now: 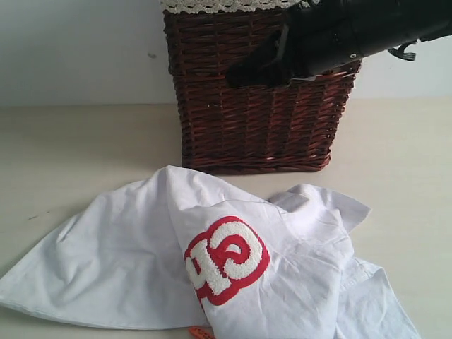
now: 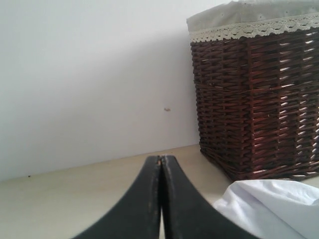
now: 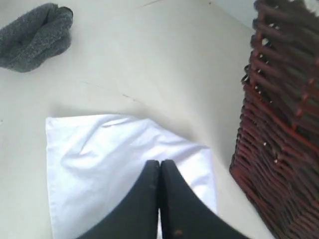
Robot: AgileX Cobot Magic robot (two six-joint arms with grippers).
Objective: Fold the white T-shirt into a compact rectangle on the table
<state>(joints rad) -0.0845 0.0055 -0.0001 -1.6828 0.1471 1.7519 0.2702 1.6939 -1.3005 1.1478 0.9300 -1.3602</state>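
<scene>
The white T-shirt lies crumpled on the beige table in front of the basket, its red patch with white fuzzy letters facing up and an orange tag at the bottom edge. My right gripper hangs shut and empty high in front of the basket, well above the shirt. In the right wrist view that right gripper is over a white shirt corner. My left gripper is shut and empty, high over bare table; a shirt fold lies beside it. It is outside the exterior view.
A dark brown wicker basket with cream lace trim stands behind the shirt against the pale wall. A grey knitted bundle lies on the table beyond the shirt in the right wrist view.
</scene>
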